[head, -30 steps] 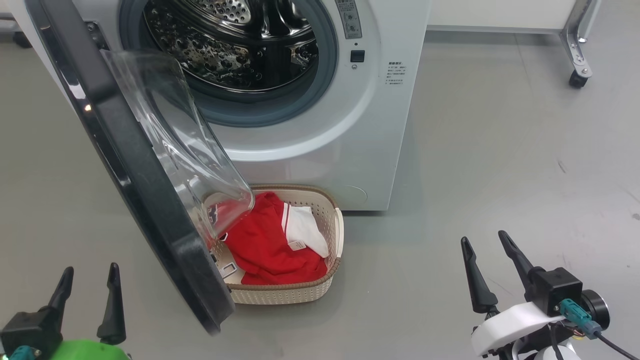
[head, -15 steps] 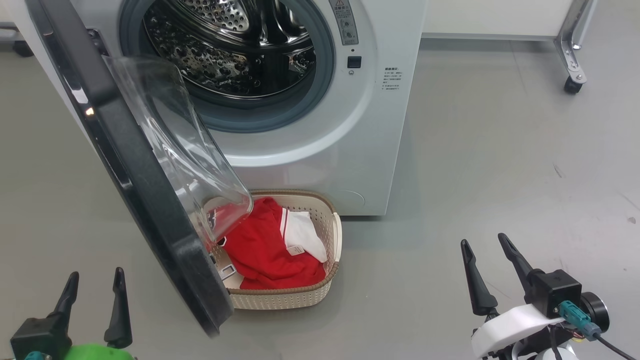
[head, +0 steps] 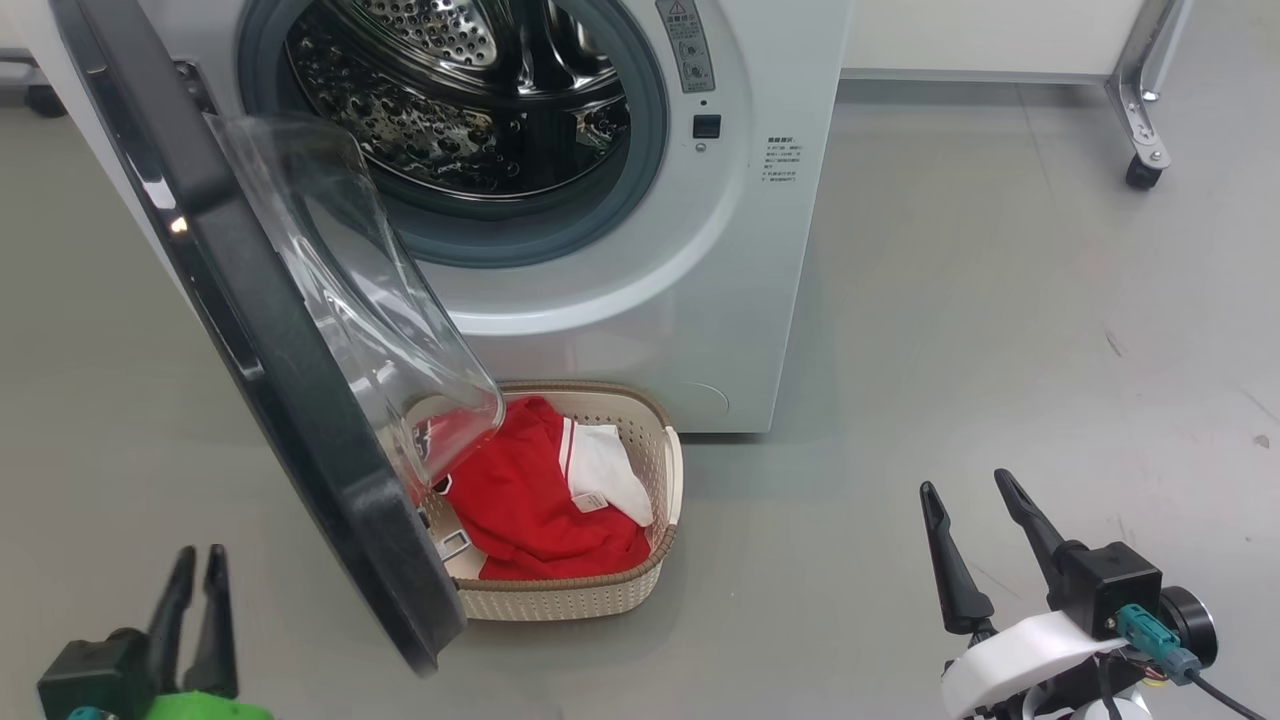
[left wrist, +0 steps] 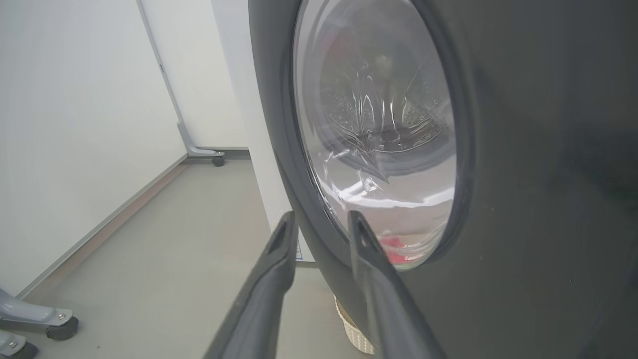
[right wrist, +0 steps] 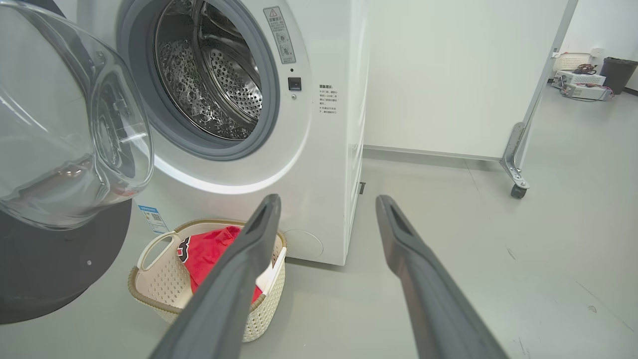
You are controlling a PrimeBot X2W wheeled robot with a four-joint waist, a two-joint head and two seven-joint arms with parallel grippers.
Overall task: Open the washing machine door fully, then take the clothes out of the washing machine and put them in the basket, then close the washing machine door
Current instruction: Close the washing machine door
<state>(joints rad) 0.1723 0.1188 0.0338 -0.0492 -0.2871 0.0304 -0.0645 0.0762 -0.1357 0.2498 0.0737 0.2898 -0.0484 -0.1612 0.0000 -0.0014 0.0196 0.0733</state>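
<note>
Washing machine door [head: 250, 340] is swung open at the robot's left of the washing machine [head: 640, 300]. Its wide glossy black ring is presented nearly edge-on, and its clear bulging glass bowl [head: 340, 290] projects over part of the basket [head: 580, 595]. The perforated steel drum [head: 450, 90] is exposed inside the grey gasket [head: 540, 235]. Red clothes [head: 530, 500], with a white part and a tag, are contained in the cream basket, which is set on the floor [head: 950, 300] just in front of the machine. The left gripper [head: 200, 550] is positioned near the door's outer face, its fingers narrowly parted with nothing between them. The right gripper [head: 965, 480] is spread wide and empty, well apart from the basket.
</note>
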